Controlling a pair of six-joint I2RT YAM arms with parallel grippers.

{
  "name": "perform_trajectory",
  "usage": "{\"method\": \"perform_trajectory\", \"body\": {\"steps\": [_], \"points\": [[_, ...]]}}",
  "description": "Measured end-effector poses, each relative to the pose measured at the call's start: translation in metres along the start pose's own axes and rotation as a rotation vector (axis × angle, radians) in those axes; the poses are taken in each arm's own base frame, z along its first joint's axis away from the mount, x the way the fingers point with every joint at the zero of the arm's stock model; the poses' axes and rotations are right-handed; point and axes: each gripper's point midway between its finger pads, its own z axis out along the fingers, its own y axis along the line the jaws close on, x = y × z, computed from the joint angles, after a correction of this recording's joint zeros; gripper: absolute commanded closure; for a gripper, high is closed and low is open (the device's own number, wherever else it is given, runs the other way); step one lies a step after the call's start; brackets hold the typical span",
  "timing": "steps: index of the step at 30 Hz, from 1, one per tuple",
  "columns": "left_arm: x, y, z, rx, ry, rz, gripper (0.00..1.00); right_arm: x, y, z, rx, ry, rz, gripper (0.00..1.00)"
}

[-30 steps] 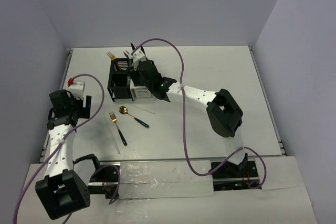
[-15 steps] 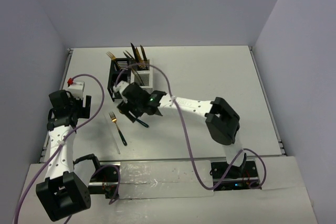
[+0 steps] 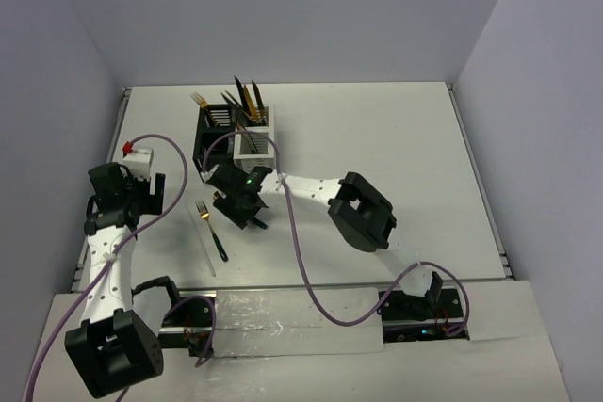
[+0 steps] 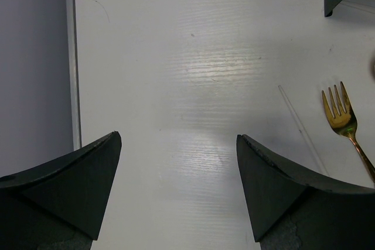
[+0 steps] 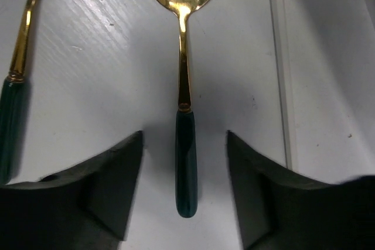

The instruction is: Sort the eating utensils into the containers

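Observation:
A gold-headed spoon with a dark green handle (image 5: 186, 162) lies flat on the table. My right gripper (image 5: 184, 139) is open and low over it, one finger on each side of the handle, not touching. In the top view the right gripper (image 3: 241, 204) hides most of the spoon. A gold fork with a dark handle (image 3: 211, 230) lies just left of it and also shows in the right wrist view (image 5: 14, 86) and the left wrist view (image 4: 340, 112). The joined black caddy (image 3: 212, 143) and white caddy (image 3: 256, 145) hold several utensils (image 3: 247, 101). My left gripper (image 4: 177, 139) is open and empty, left of the fork.
A thin clear stick (image 3: 208, 253) lies beside the fork and shows in the left wrist view (image 4: 302, 127). Another clear strip (image 5: 278, 68) lies right of the spoon. The table's left edge rail (image 4: 73, 57) is close to my left gripper.
My right arm has swung from above the caddies down and left to the table, and its open fingers now straddle the spoon's handle. The left arm has not moved.

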Motion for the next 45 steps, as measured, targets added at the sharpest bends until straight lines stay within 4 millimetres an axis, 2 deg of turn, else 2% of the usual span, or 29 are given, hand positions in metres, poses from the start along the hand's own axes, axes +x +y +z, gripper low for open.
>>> {"method": "perform_trajectory", "body": {"steps": [4,7,8,14,18,20,22,25,27,29,31,32,35,36,37,38,42,45], "points": [[0.0,0.0,0.0,0.0,0.001,0.0,0.11,0.006,0.0,0.004,-0.001,0.026,-0.002,0.57],[0.0,0.0,0.0,0.0,0.001,0.0,0.11,0.009,0.002,0.004,-0.014,0.037,-0.013,0.86],[0.0,0.0,0.0,0.0,0.001,0.0,0.1,0.009,0.003,0.004,-0.02,0.038,-0.02,1.0],[0.0,0.0,0.0,-0.001,0.001,0.0,0.11,0.011,0.001,0.004,-0.013,0.034,-0.042,1.0],[0.0,0.0,0.0,-0.001,-0.001,0.0,0.1,0.034,-0.009,-0.012,0.028,0.037,-0.067,1.0],[0.0,0.0,0.0,0.001,-0.001,-0.001,0.1,0.043,-0.015,-0.03,0.049,0.011,-0.092,1.0],[0.0,-0.001,0.0,0.007,-0.002,-0.003,0.1,0.032,-0.018,-0.055,0.059,-0.096,-0.114,1.0],[0.001,-0.003,0.002,0.017,0.002,-0.007,0.1,-0.005,-0.018,-0.112,0.066,-0.412,-0.128,1.0],[0.001,-0.004,0.003,0.022,0.006,-0.007,0.1,-0.037,-0.022,-0.16,0.082,-0.669,-0.101,1.0],[0.001,-0.004,0.003,0.021,0.006,-0.007,0.1,-0.071,-0.039,-0.206,0.129,-0.917,-0.029,1.0],[0.001,-0.004,0.003,0.021,0.005,-0.006,0.1,-0.104,-0.068,-0.237,0.197,-1.093,0.069,1.0],[0.002,-0.004,0.003,0.02,0.005,-0.006,0.1,-0.116,-0.083,-0.244,0.233,-1.144,0.112,1.0],[0.005,-0.005,0.004,0.023,0.011,-0.006,0.1,-0.149,-0.129,-0.236,0.338,-1.219,0.216,1.0],[0.007,-0.006,0.004,0.024,0.014,-0.006,0.1,-0.156,-0.139,-0.227,0.362,-1.22,0.233,1.0],[0.008,-0.006,0.004,0.025,0.017,-0.005,0.1,-0.161,-0.152,-0.207,0.396,-1.203,0.253,1.0],[0.009,-0.007,0.005,0.026,0.019,-0.004,0.1,-0.162,-0.154,-0.199,0.402,-1.192,0.255,1.0],[0.012,-0.008,0.005,0.028,0.023,0.0,0.1,-0.156,-0.166,-0.141,0.419,-1.087,0.287,1.0],[0.014,-0.008,0.006,0.029,0.025,0.0,0.1,-0.145,-0.167,-0.118,0.402,-1.03,0.321,1.0]]}}
